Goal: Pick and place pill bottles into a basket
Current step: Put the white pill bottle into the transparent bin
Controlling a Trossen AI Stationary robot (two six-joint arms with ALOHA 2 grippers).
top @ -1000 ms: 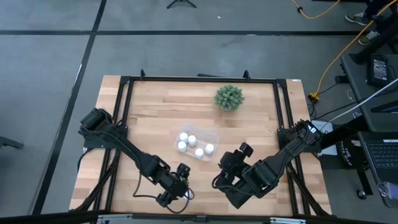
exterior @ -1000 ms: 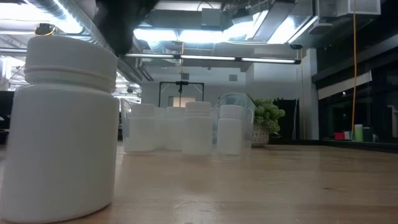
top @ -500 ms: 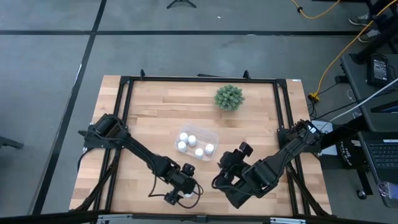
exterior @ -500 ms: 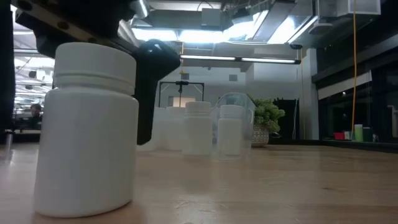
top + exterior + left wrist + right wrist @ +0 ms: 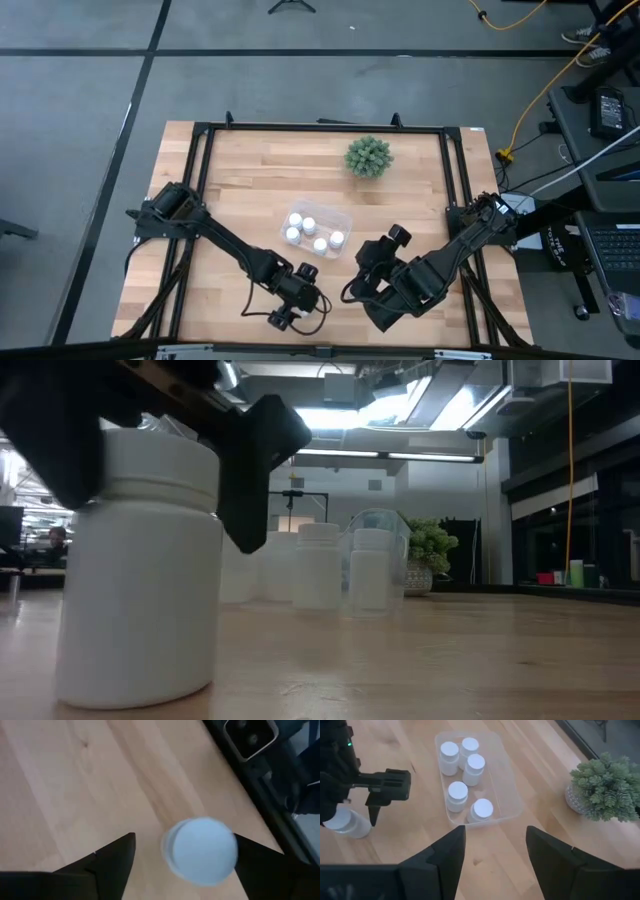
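Observation:
One white pill bottle stands upright on its base near the table's front edge; it also shows in the low view and the high view. My left gripper is open and points down over it, one finger on each side of the cap, and I see no touch. The clear basket sits at the table's middle and holds several white bottles. My right gripper is open and empty, to the right of the basket, above the table.
A green spiky plant stands at the far middle of the table. A black frame runs along the table's edges. Bare wood lies between the lone bottle and the basket.
My left gripper has gone a little toward the table's right and near edge, then down, so that its open fingers now stand on either side of the lone bottle. The bottle has shifted slightly toward the table's right early in that second and has stood still since.

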